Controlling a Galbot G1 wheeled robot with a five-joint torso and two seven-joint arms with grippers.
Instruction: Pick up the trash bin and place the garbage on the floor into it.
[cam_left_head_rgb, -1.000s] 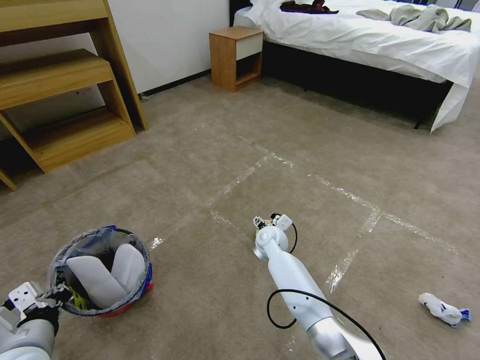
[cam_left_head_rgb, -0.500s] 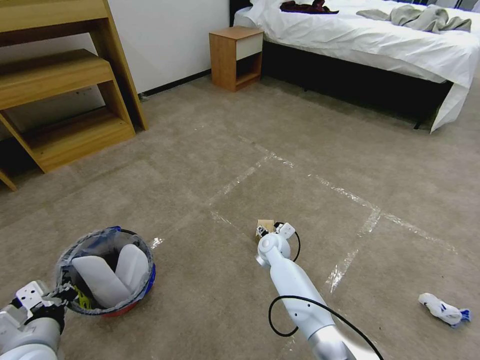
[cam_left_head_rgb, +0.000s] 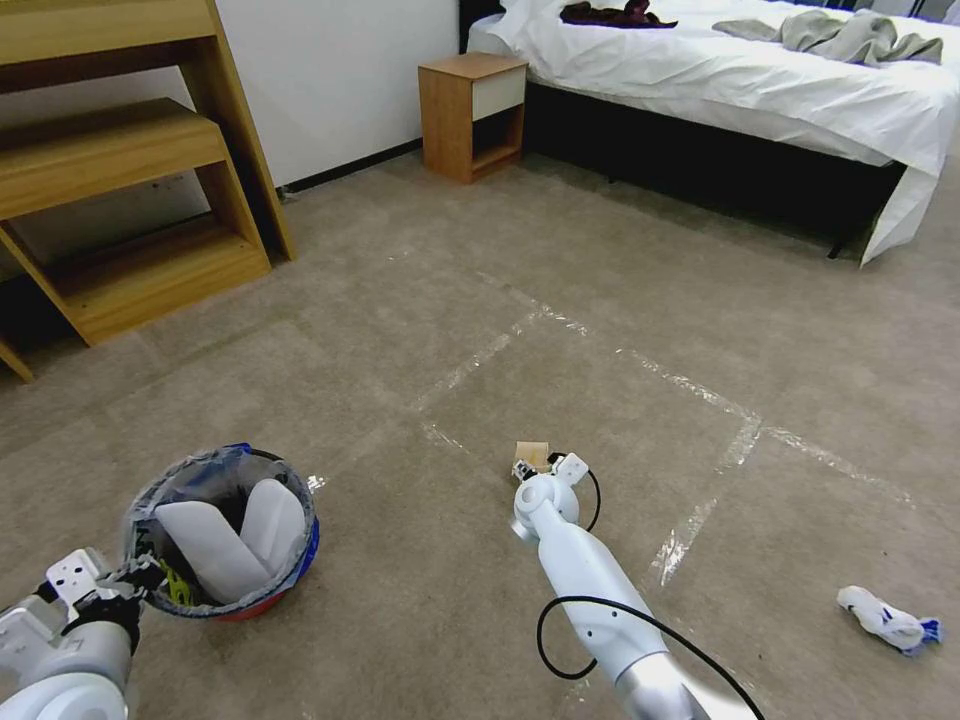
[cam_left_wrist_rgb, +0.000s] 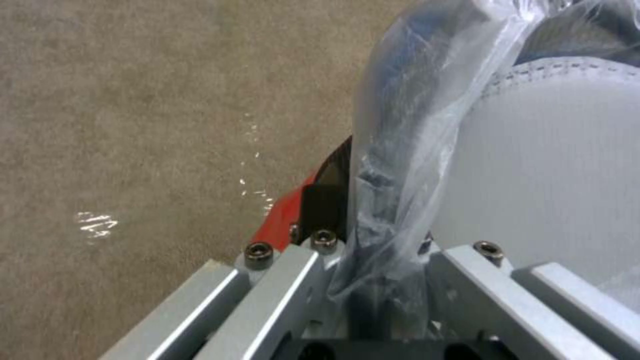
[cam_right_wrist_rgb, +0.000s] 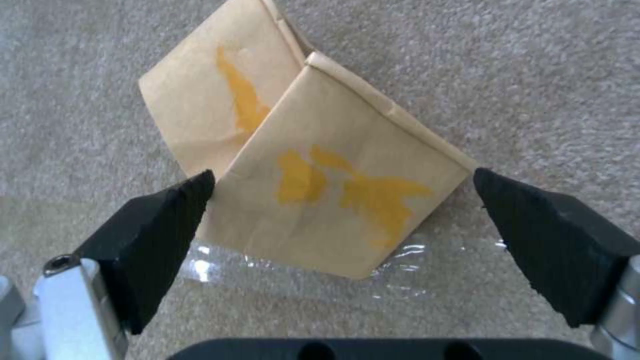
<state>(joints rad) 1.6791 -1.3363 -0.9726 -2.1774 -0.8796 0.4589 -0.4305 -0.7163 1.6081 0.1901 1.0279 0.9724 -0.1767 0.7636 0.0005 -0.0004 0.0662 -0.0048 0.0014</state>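
No legible writing is seen on the paper bag (cam_right_wrist_rgb: 313, 165), only yellow marks. The right gripper (cam_right_wrist_rgb: 340, 210) is spread wide over it on the floor (cam_left_head_rgb: 600, 300), one corner lying on clear tape. The trash bin (cam_left_head_rgb: 225, 530), near left, is clamped at its lined rim by the left gripper (cam_left_wrist_rgb: 373, 280) (white slippers (cam_left_head_rgb: 235, 530) inside). A crumpled tissue (cam_left_head_rgb: 888, 620) lies near right.

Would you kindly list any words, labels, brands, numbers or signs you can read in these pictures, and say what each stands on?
No text can be read anywhere.
Tan paper bag, between the open right gripper's fingers: yellow blotches only, no letters.
Trash bin, held at its rim by the left gripper: no label visible.
Crumpled tissue on the floor: blue marks, too small to read.
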